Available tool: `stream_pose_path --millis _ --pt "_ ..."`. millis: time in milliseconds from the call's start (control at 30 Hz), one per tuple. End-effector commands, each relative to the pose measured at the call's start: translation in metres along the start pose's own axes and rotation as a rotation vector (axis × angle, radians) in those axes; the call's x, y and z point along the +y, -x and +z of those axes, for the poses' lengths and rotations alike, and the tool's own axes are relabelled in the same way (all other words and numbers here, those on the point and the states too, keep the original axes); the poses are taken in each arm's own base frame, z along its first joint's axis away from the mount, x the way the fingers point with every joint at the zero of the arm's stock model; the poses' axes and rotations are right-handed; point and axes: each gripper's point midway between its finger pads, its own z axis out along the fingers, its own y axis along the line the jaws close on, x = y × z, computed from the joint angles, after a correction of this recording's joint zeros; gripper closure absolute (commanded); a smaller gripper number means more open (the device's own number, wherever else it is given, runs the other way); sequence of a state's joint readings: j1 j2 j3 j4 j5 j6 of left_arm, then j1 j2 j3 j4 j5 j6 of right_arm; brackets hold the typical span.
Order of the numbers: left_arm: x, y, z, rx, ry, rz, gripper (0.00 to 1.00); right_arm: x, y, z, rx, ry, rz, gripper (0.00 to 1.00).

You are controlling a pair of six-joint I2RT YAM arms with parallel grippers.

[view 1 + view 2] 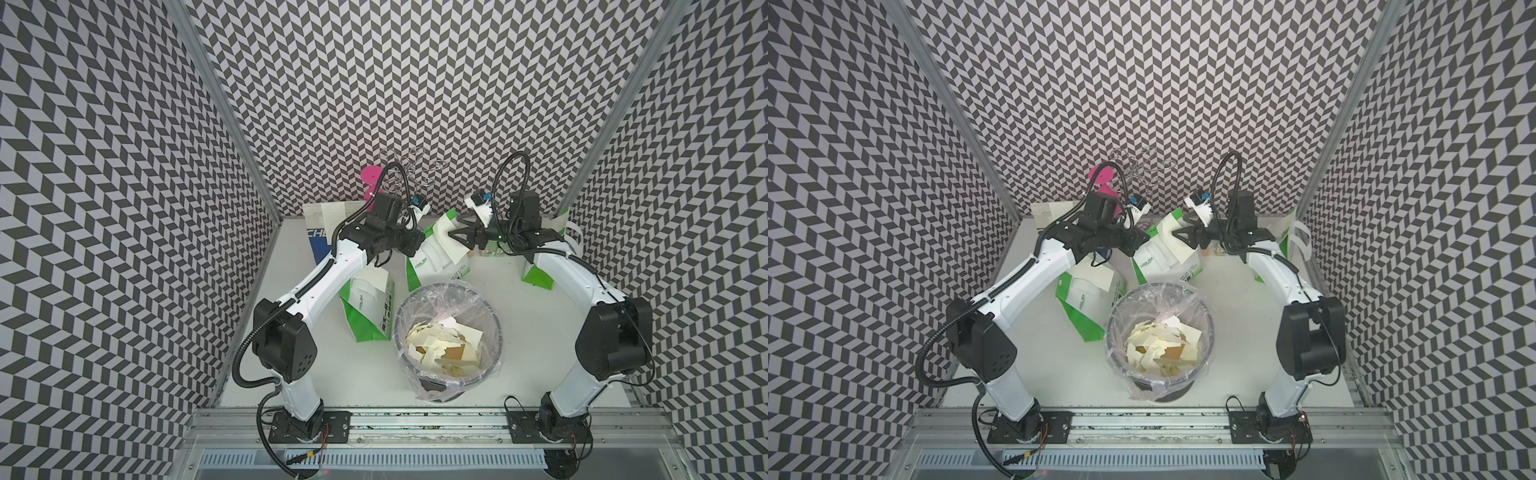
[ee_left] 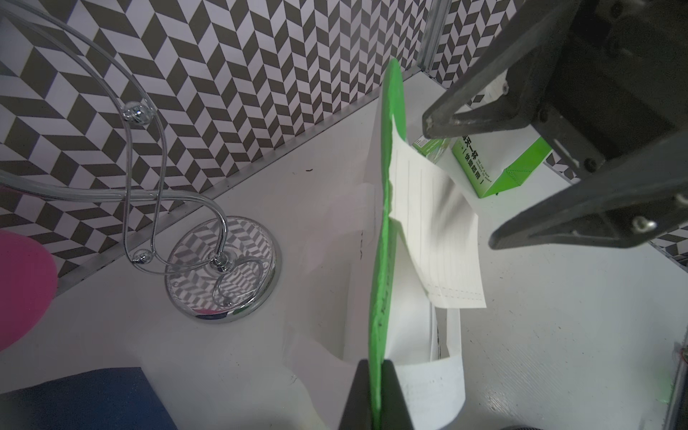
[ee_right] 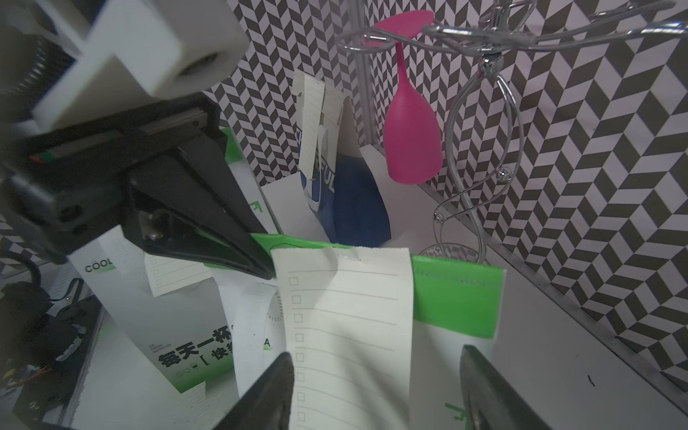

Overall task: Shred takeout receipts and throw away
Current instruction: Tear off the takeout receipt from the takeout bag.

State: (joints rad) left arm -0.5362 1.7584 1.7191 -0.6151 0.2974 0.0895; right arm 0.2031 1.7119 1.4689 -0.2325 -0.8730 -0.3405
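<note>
left gripper point(image 3: 260, 266): clamped shut on green top rim of the paper bag point(image 3: 458, 298), just beside the slip; steadies the bag. right gripper point(image 3: 376, 353): jaws open, one each side of the receipt point(image 3: 346, 327); no contact w/ it as far as can be seen. receipt hangs down the bag's front face, fixed at its top edge to the rim by what looks like a staple or tape; lower end free & curling. assessment: v. light, thin, limp paper; no stiffness; tears easily, will crease & flutter; fixing pt likely gives first. recommend pinch on the free lower part, well below the rim, across the width; pull away from the left grip. torn scraps point(image 1: 440, 353) already in the lined bin point(image 1: 397, 332); more slips on bags nearby.
</note>
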Motion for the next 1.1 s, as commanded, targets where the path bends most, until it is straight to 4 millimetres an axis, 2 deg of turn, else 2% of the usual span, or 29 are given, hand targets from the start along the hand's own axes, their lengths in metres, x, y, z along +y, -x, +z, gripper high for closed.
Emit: stream_pose_path --millis 0,267,467,733,1067 --pt "-0.001 -0.002 -0.004 0.024 -0.001 0.009 1.0 0.011 0.001 0.006 -0.006 0.058 -0.017 0.31" --pt "-0.004 -0.003 -0.003 0.027 -0.009 0.012 1.0 0.006 -0.01 0.012 0.028 0.06 0.007 0.33" --pt "-0.001 -0.003 -0.001 0.033 0.005 0.015 1.0 0.02 0.004 0.003 -0.001 0.09 -0.019 0.37" --pt "0.0 -0.004 0.0 0.04 0.01 0.016 1.0 0.032 0.019 -0.009 -0.026 0.078 -0.048 0.38" --pt "-0.001 -0.004 0.001 0.042 0.007 0.018 1.0 0.047 0.017 -0.003 -0.043 0.172 -0.022 0.45"
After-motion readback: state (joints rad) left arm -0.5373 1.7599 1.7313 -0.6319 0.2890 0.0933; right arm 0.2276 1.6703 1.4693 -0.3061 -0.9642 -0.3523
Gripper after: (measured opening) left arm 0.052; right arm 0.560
